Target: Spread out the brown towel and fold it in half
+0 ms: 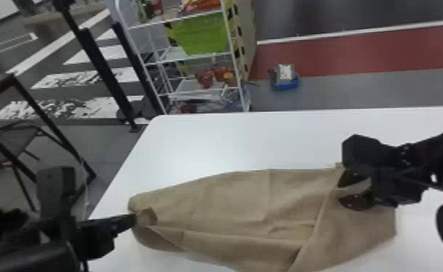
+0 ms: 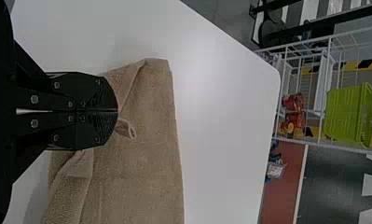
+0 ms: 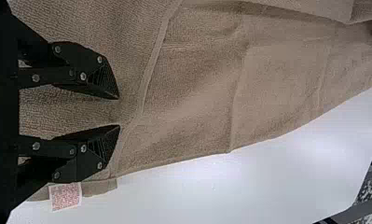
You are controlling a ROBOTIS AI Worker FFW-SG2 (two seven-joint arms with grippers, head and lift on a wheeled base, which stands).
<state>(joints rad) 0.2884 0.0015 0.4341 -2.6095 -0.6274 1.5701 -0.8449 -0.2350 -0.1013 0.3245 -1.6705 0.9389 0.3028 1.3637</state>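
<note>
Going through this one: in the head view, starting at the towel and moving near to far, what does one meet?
Brown cloth towel → straight far edge of the white table → grey floor strip → red floor strip → thin white floor line.

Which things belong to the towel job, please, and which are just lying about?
For the job:
brown towel, on the white table
left gripper, closed on the towel
right gripper, open over the towel

Just lying about:
green bin on the rack
red things below it
blue tray on the floor
</note>
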